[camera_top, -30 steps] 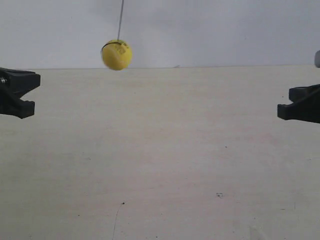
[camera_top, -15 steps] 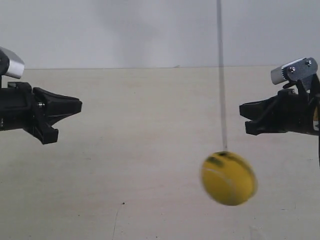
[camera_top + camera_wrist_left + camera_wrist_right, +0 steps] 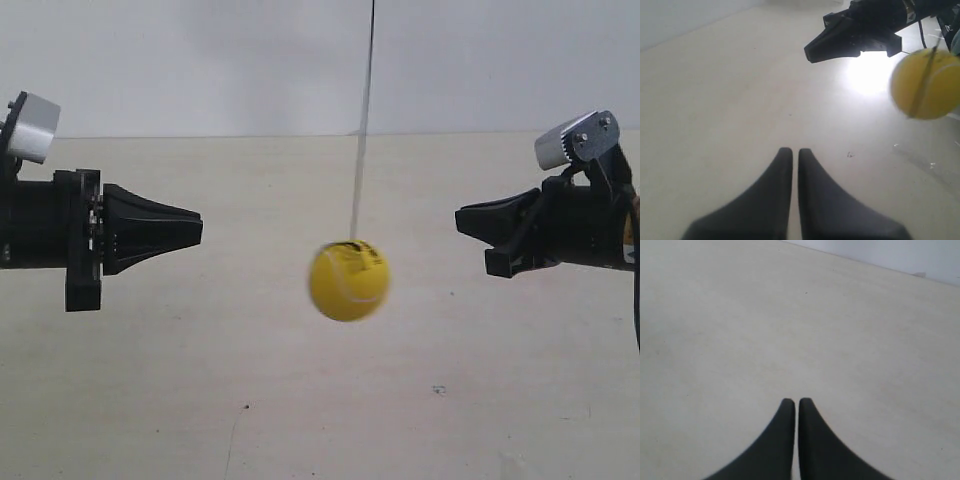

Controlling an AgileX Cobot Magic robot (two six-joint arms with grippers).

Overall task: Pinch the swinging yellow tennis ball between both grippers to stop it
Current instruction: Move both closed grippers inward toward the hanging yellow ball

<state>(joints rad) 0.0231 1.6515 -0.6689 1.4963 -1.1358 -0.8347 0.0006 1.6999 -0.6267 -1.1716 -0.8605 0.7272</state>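
Observation:
The yellow tennis ball point(image 3: 348, 281) hangs blurred on its thin dark string point(image 3: 361, 120) above the table, between the two black grippers and touching neither. The gripper point(image 3: 198, 232) of the arm at the exterior view's left points its cone tip at the ball from a short way off. Facing it, the gripper point(image 3: 468, 225) of the arm at the exterior view's right stands a little higher than the ball. In the left wrist view my left gripper point(image 3: 791, 150) is shut on nothing, with the ball point(image 3: 925, 84) off to one side beneath the opposite gripper point(image 3: 812, 52). My right gripper point(image 3: 793, 400) is also shut and empty; its view shows no ball.
A pale beige table point(image 3: 320, 400) lies under everything, with a light grey wall point(image 3: 200, 60) behind it. Small white-grey boxes point(image 3: 30, 125) point(image 3: 575, 138) sit on top of both arms. A dark cable point(image 3: 636, 300) hangs by the arm at the exterior view's right.
The ball has swung from the upper left to the low right and now back up toward the middle. Both arms have come inward, and the gripper at the exterior view's left now shows a cone tip.

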